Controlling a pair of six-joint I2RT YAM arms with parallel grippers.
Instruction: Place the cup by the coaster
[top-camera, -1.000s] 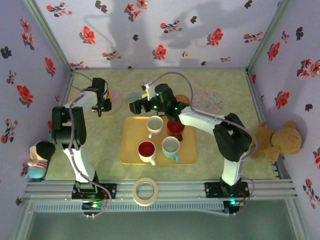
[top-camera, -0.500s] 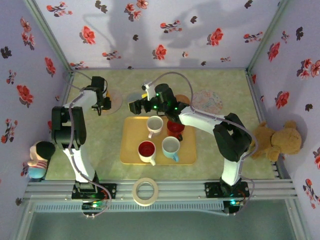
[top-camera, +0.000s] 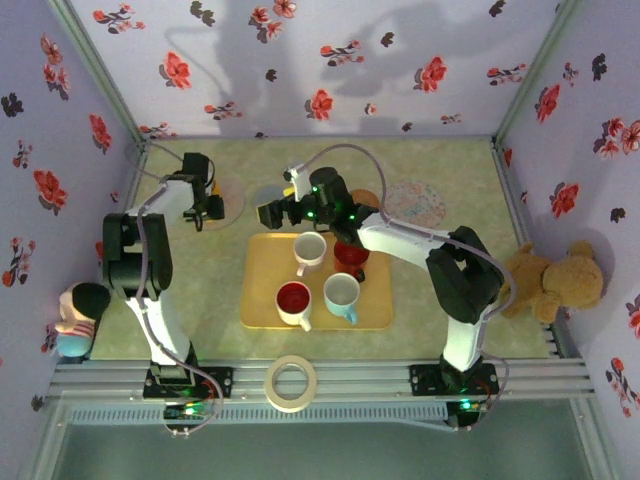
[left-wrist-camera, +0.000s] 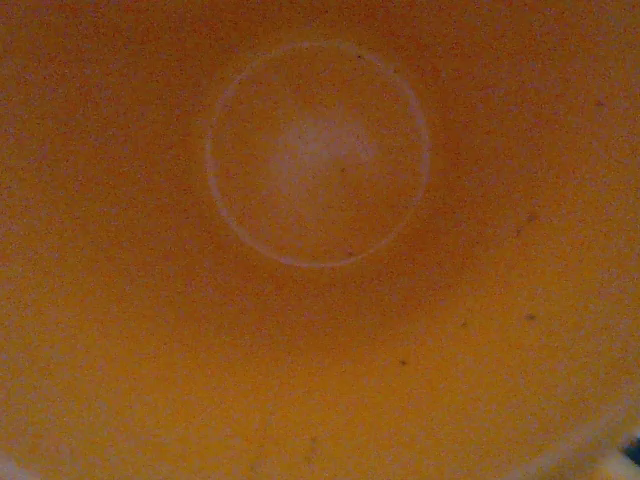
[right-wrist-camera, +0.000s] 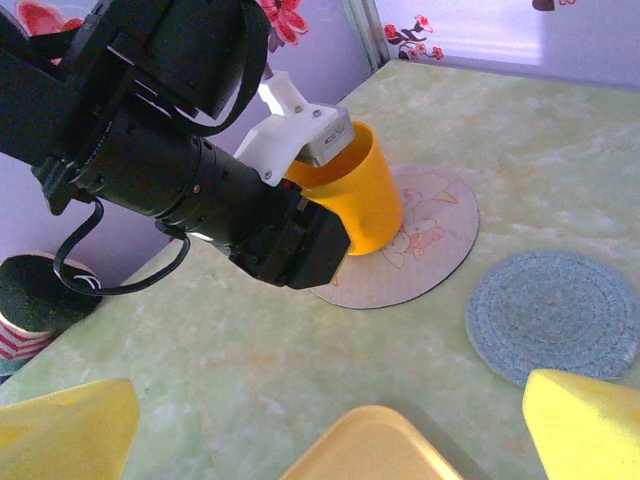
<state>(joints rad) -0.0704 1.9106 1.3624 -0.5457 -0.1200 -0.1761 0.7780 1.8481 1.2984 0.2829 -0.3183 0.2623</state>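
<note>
1. Left gripper (right-wrist-camera: 312, 150): opening around the wall of the yellow cup (right-wrist-camera: 365, 200), with one finger hooked over the rim. My left wrist camera looks straight down at the cup's floor.
2. Cup location: its base is on the printed coaster (right-wrist-camera: 420, 250), inside that coaster's edge. The blue coaster (right-wrist-camera: 555, 315) lies just beside the printed one and apart from the cup.
3. Right gripper (right-wrist-camera: 325, 428): fingers spread wide, holding nothing. It hangs near the far left corner of the tray (top-camera: 260, 300) and faces the cup.
4. Fault, wrong placement: the task calls for the cup by the coaster. Letting go here would probably leave it on the printed coaster, not beside it (which coaster is meant, I cannot tell).
5. Fault, tip-over: I cannot tell whether the base sits flat. Opening while it is tilted could let the cup rock and fall.
6. Fault, drag on withdrawal: the finger inside the rim could catch the wall if I lift away at an angle, pulling the cup along.
7. Fault, arm contact: my right gripper is near the cup. A sideways shift by either arm could knock it.
</note>
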